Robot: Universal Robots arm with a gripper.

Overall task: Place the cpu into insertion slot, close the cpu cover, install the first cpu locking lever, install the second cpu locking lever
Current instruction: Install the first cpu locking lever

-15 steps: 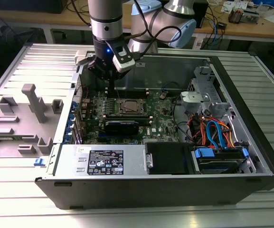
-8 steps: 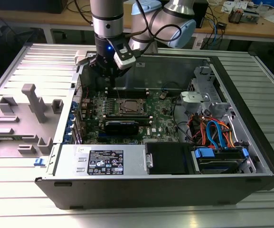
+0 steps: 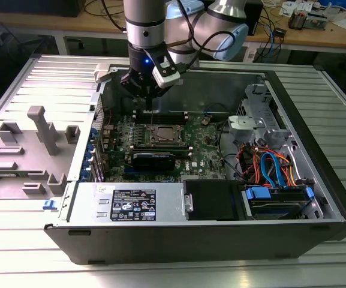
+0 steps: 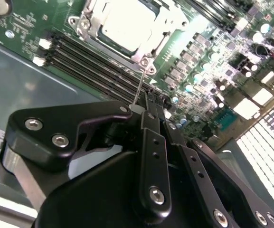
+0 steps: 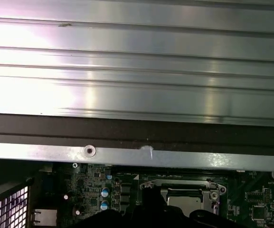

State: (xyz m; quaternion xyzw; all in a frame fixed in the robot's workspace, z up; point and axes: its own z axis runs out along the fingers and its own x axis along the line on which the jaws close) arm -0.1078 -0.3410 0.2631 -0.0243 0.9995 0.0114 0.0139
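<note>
I've got the black gripper [image 4: 148,107] closed at the end of the thin silver locking lever [image 4: 139,88], at 6 o'clock off the silver-rimmed square insertion slot [image 4: 127,26], for leverage.

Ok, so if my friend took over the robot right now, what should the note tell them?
Gripper: fingers together, low over the motherboard, tips at the end of a thin locking lever; gripped or just touching, cannot tell.
The cpu sits in the insertion slot, and the cpu cover looks down around it.
Done: chip placed, cover closed.
Left: this lever stands raised, not latched; the other lever's state is unclear.
</note>
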